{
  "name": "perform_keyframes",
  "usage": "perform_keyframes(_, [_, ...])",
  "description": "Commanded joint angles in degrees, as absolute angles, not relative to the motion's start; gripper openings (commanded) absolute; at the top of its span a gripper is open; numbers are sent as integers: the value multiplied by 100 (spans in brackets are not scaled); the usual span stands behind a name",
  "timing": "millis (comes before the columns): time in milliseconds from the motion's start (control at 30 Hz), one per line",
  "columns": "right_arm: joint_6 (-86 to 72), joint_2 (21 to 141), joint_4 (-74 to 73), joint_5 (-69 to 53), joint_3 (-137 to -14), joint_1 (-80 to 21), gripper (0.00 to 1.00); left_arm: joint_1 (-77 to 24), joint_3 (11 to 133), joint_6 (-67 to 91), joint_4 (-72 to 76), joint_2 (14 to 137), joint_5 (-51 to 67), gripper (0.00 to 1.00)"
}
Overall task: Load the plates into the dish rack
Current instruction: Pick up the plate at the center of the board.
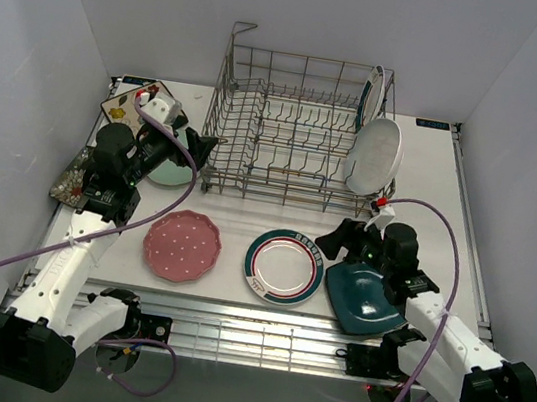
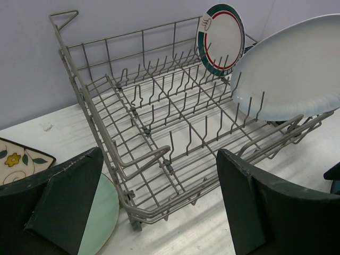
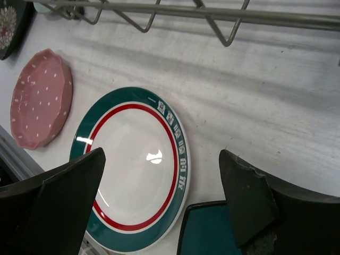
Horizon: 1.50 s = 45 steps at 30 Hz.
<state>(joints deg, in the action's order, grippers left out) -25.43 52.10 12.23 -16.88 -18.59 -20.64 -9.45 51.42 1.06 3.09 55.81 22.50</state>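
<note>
White oval plate (image 1: 375,154) and rimmed round plate (image 1: 371,93) in dish rack (image 1: 265,86) right end

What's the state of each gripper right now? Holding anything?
Left gripper: open, holding nothing, facing the dish rack.
Right gripper: open, holding nothing, above the round teal-and-red-rimmed plate.

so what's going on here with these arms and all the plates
Two robot arms are loading plates into a wire dish rack. A white oval plate and a rimmed round plate already stand at its right end; six more lie on the table. The left gripper is open by the mint plate; the right gripper hovers open and empty over a second rimmed plate and the dark teal square plate.
</note>
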Motion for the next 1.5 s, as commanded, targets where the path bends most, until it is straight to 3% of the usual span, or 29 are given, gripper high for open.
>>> perform_keyframes(0, [-2338, 5413, 1460, -1566, -2030, -2328, 94, -914, 5054, 79, 501, 5405, 2434, 98])
perform_keyframes(167, [-2180, 5896, 1494, -1406, -2153, -2610, 100, -914, 5045, 79, 501, 5388, 2452, 98])
perform_keyframes(200, [-2162, 5976, 1520, -1406, -2179, -2654, 93, -914, 5045, 79, 501, 5388, 2461, 98])
perform_keyframes(400, [-2118, 6591, 1758, -1380, -2285, -2751, 81, -914, 5001, 97, 536, 5300, 2452, 98])
perform_keyframes(1133, [-2048, 7497, 1775, -1099, -2601, -3085, 59, -914, 5019, 141, 519, 5309, 2496, 98])
perform_keyframes(1467, [-2039, 7576, 1696, -949, -2654, -3129, 31, -914, 5027, 149, 519, 5326, 2496, 98])
